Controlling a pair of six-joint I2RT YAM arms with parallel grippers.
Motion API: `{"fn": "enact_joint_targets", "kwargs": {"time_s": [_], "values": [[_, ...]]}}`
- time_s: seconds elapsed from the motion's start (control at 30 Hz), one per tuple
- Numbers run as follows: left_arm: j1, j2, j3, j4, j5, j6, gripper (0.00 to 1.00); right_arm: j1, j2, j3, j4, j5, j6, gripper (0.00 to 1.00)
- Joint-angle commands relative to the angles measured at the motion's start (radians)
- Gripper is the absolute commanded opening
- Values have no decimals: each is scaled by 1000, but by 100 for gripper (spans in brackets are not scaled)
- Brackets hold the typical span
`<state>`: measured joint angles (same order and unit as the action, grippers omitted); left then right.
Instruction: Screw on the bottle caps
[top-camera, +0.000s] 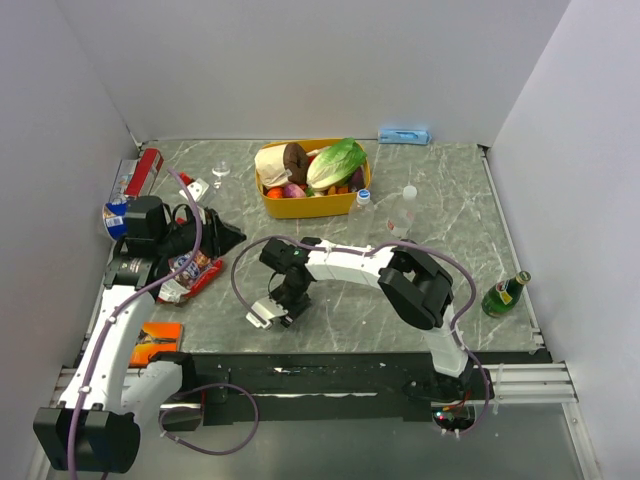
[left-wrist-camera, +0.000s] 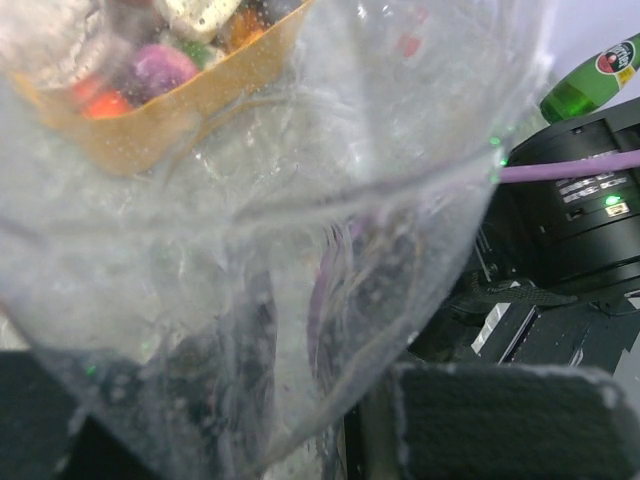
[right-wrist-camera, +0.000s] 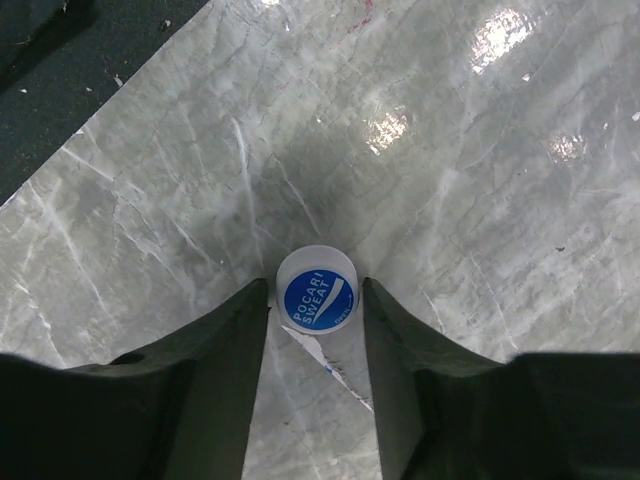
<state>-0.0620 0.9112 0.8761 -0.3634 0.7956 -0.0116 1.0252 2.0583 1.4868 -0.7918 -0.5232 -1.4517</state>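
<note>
Top view: the left gripper (top-camera: 218, 237) is raised at left of centre, just right of a snack packet (top-camera: 190, 272). The bottle it has cannot be made out here. The right gripper (top-camera: 273, 312) points down at the table (top-camera: 350, 320) at lower centre, and the cap is hidden under it. A second clear bottle (top-camera: 404, 212) stands upright right of centre, near the yellow tub (top-camera: 310, 206) of play food at upper centre. A small blue-topped item (top-camera: 363, 196) sits just beside the tub's right corner. A green bottle (top-camera: 505, 293) stands at the right edge.

Left wrist view: a bottle (left-wrist-camera: 300, 230) of clear, creased plastic fills most of the frame and runs down between the left gripper's two dark pads (left-wrist-camera: 500, 420) at the bottom. The jaws are nearly closed. I cannot tell whether the pads press it. The tub shows through it at upper left, and the green bottle is at upper right.

Right wrist view: a cap (right-wrist-camera: 317, 301) with a blue top and whitish sides sits at centre between the fingertips, over grey marble. The jaws stand about a cap's width apart. The right finger (right-wrist-camera: 400, 360) seems to meet the cap, and a sliver shows at the left. A firm grip cannot be told.
</note>
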Motion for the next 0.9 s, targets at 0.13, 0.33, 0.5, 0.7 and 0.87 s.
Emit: {"fn": "enact_joint_targets", "kwargs": {"time_s": [0.13, 0.33, 0.5, 0.7, 0.87], "values": [[11, -26, -23, 43, -1, -31, 5, 9, -12, 13, 26, -12, 17, 47], [11, -15, -46, 52, -6, -10, 5, 10, -44, 6, 25, -34, 40, 35], [8, 21, -48, 12, -13, 111, 1, -60, -196, -33, -13, -69, 141, 23], [-137, 124, -28, -161, -41, 540, 1, -267, -470, 64, -226, -195, 330, 22], [-295, 141, -63, -155, -12, 719, 1, -333, -615, 204, -323, -207, 404, 21]]}}
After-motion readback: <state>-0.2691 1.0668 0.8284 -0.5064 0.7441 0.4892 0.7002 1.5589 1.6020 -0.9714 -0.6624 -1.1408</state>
